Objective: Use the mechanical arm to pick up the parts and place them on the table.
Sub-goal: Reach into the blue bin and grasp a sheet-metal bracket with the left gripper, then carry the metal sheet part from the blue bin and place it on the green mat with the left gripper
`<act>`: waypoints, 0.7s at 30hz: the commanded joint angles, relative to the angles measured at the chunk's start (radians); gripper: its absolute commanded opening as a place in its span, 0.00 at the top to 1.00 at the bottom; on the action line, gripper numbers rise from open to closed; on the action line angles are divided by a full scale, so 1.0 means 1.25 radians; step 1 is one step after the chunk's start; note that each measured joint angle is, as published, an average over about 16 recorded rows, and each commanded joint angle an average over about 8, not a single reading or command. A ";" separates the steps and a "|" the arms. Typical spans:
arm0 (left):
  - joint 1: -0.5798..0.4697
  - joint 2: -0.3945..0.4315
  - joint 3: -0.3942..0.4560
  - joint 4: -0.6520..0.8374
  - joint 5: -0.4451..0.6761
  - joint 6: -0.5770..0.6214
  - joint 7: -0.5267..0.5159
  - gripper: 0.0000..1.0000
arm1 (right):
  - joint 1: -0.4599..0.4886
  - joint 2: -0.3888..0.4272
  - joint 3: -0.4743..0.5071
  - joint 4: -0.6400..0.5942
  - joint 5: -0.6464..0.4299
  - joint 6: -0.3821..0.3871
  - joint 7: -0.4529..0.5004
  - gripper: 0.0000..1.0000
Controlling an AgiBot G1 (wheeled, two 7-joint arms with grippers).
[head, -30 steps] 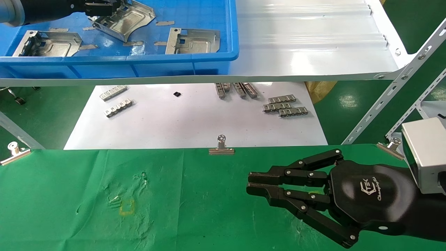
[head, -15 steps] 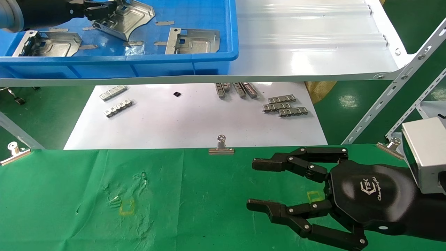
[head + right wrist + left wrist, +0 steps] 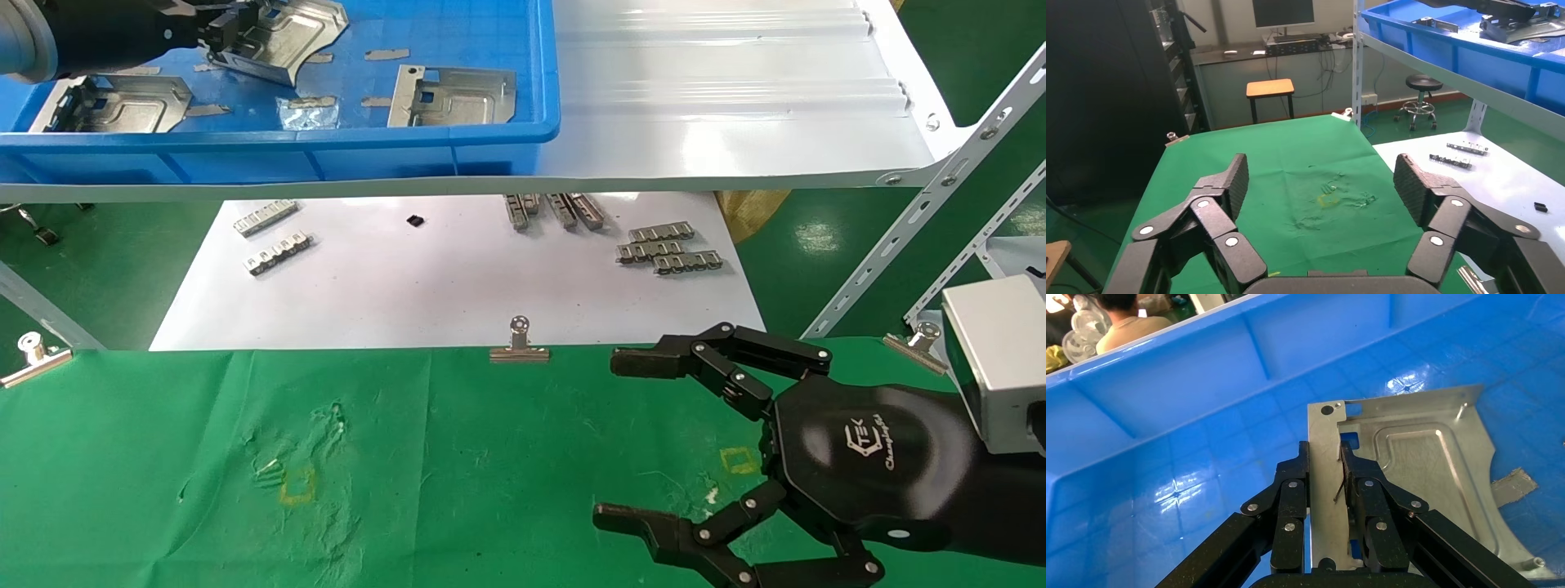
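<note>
Right gripper [image 3: 621, 441] at 5 o'clock, high over the green table [image 3: 458, 457], fingers spread wide, holding nothing. Clip [image 3: 519, 341] on the cloth's far edge at 12. Beyond it, white sheet [image 3: 425, 286] with small toothed strips [image 3: 666, 247]. Farthest, at 11 o'clock, blue bin [image 3: 343, 139]: left gripper [image 3: 1324, 468] clamped on the rim of one plate [image 3: 1419, 465], tilted above the bin floor. Two more plates [image 3: 453, 94] lie flat in the bin.

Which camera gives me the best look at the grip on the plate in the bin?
Left wrist view: the left end effector pinches the plate's folded rim. Head view shows it small at the frame's edge; right wrist view, only distantly.
</note>
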 commanded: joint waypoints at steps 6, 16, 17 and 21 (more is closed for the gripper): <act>-0.014 -0.010 -0.020 -0.025 -0.029 0.040 0.005 1.00 | 0.000 0.000 0.000 0.000 0.000 0.000 0.000 0.00; -0.027 -0.066 -0.050 -0.093 -0.086 0.394 0.092 1.00 | 0.000 0.000 0.000 0.000 0.000 0.000 0.000 0.00; -0.026 -0.071 -0.052 -0.100 -0.091 0.443 0.105 1.00 | 0.000 0.000 0.000 0.000 0.000 0.000 0.000 0.00; -0.015 -0.086 -0.049 -0.127 -0.102 0.606 0.154 1.00 | 0.000 0.000 0.000 0.000 0.000 0.000 0.000 0.00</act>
